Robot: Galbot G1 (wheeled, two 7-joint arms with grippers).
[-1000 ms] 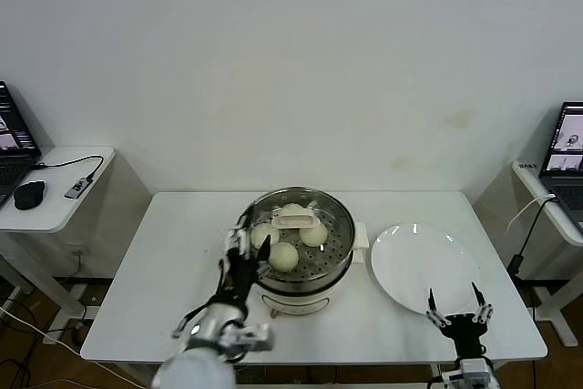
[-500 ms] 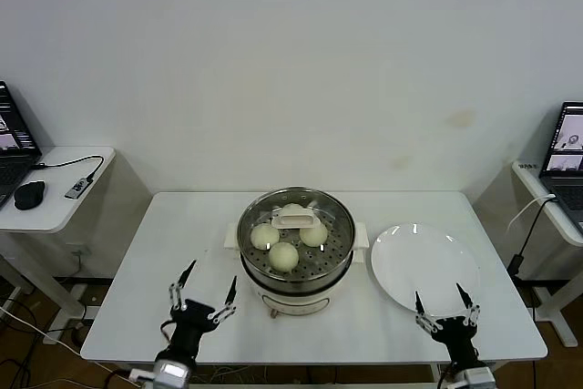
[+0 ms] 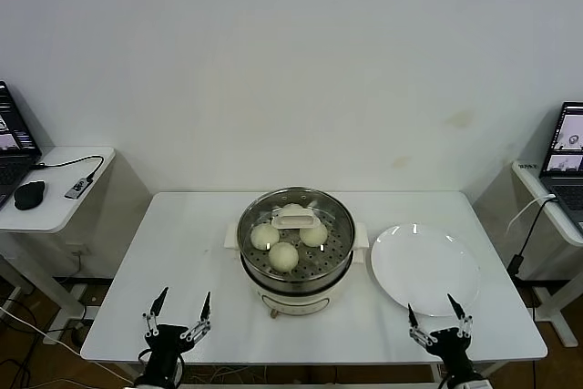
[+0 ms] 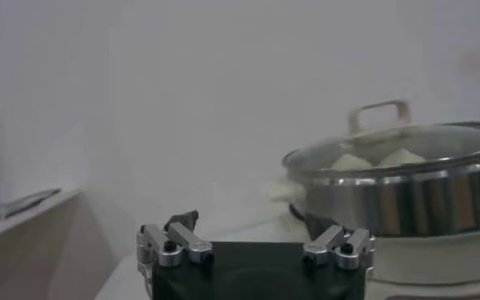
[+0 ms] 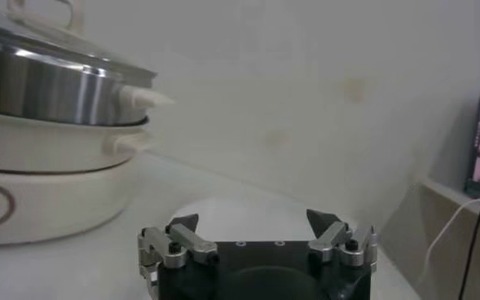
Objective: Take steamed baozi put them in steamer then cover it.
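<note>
Standing fully spread and holding nothing, the left gripper [image 3: 176, 320] is hovering at the lower left of the head view, near the white table's [image 3: 173, 252] front edge. The right gripper [image 3: 439, 320] is hanging equally wide and empty at the lower right, just below the flat white round plate [image 3: 424, 267]. At centre frame, the shiny stainless-steel steamer [image 3: 296, 249] on its cream base is carrying the clear glass cover [image 3: 297, 218], with the off-white round baozi [image 3: 283, 255] lying inside beneath it.

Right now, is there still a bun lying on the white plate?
No, the white plate is bare; four baozi show under the glass lid in the steamer.
</note>
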